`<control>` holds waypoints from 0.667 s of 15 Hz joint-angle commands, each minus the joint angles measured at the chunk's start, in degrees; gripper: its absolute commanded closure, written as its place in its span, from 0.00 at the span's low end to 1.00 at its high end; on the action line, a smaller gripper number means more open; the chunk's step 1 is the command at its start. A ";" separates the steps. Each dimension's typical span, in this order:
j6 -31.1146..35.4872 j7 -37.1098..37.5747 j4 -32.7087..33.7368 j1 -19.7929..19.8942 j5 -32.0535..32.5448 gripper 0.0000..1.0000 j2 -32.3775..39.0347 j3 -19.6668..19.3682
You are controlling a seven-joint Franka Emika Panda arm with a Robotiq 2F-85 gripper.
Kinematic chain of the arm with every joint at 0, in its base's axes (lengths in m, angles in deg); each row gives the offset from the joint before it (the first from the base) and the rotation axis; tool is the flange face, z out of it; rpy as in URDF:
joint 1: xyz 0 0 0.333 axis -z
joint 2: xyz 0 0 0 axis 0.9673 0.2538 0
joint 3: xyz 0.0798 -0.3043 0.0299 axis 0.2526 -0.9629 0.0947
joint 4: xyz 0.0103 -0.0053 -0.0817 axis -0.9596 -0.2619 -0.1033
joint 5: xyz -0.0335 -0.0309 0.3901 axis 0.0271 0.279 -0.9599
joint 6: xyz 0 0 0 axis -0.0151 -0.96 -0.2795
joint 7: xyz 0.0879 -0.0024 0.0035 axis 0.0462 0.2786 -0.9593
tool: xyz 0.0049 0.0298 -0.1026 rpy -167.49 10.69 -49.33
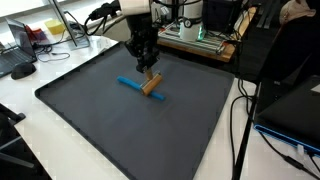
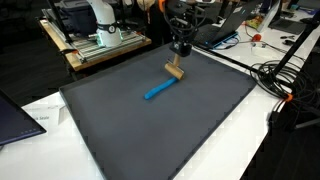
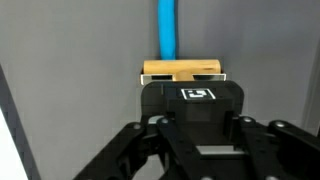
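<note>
My gripper [image 1: 148, 66] [image 2: 181, 52] hangs over the middle of a dark grey mat [image 1: 110, 130] [image 2: 130, 135], shut on the handle of a tan wooden roller [image 1: 152, 85] [image 2: 175, 72]. The roller slants down from the fingers, and its lower end is at a blue stick [image 1: 128, 83] [image 2: 157, 92] lying flat on the mat. Whether the roller rests on the stick I cannot tell. In the wrist view the wooden roller [image 3: 183, 70] shows just past the gripper [image 3: 183, 82], and the blue stick [image 3: 168, 30] runs straight away from it. The fingertips are hidden behind the gripper body.
The mat lies on a white table [image 1: 30, 140] [image 2: 40, 110]. Behind it are a wooden frame with electronics [image 1: 195, 42] [image 2: 100, 45], cables [image 2: 275, 75], a keyboard and mouse [image 1: 22, 68], and a dark case [image 1: 290, 95] beside the mat.
</note>
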 commanded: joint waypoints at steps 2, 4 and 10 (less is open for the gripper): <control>1.18 3.42 0.83 -1.47 2.62 0.78 1.53 -1.09; 0.98 4.42 1.30 -1.68 3.41 0.78 2.19 -1.04; 0.57 5.91 1.40 -2.72 5.31 0.78 2.99 -0.54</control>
